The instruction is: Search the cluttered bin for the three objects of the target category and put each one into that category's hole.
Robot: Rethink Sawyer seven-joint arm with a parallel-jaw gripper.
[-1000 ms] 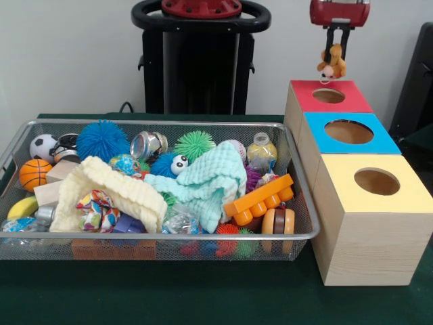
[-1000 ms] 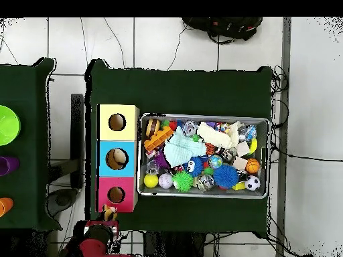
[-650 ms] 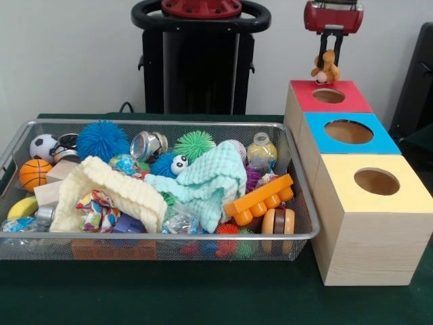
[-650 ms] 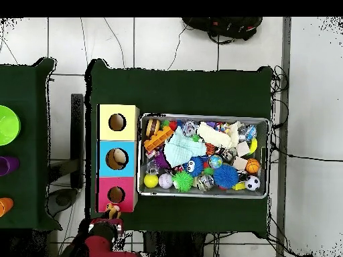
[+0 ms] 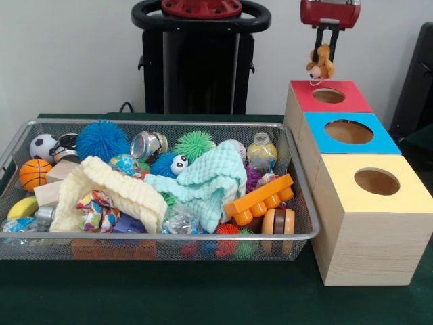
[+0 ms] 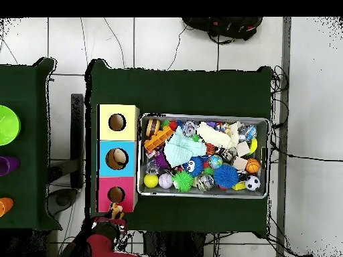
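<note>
My gripper (image 5: 323,53) hangs high at the far side of the red box (image 5: 348,100), shut on a small brown plush animal (image 5: 321,64). The toy dangles just above the box's far-left edge, short of its round hole (image 5: 329,95). In the overhead view the gripper (image 6: 115,213) and plush (image 6: 116,209) sit at the red box's (image 6: 106,191) lower edge, just below its hole (image 6: 116,195). The wire bin (image 5: 298,234) holds many toys: spiky balls, a mint cloth (image 5: 206,181), a cream cloth (image 5: 111,189), an orange block (image 5: 260,198).
A blue box (image 5: 338,145) and a yellow box (image 5: 406,203) stand in a row with the red one, right of the bin. Something pale lies inside the blue box's hole (image 6: 116,158). A black stand (image 5: 196,61) rises behind the bin. Coloured cups (image 6: 7,125) sit on a side table.
The gripper with the plush has risen slightly and shifted left in the front view. In the overhead view it moved closer to the red box's edge.
</note>
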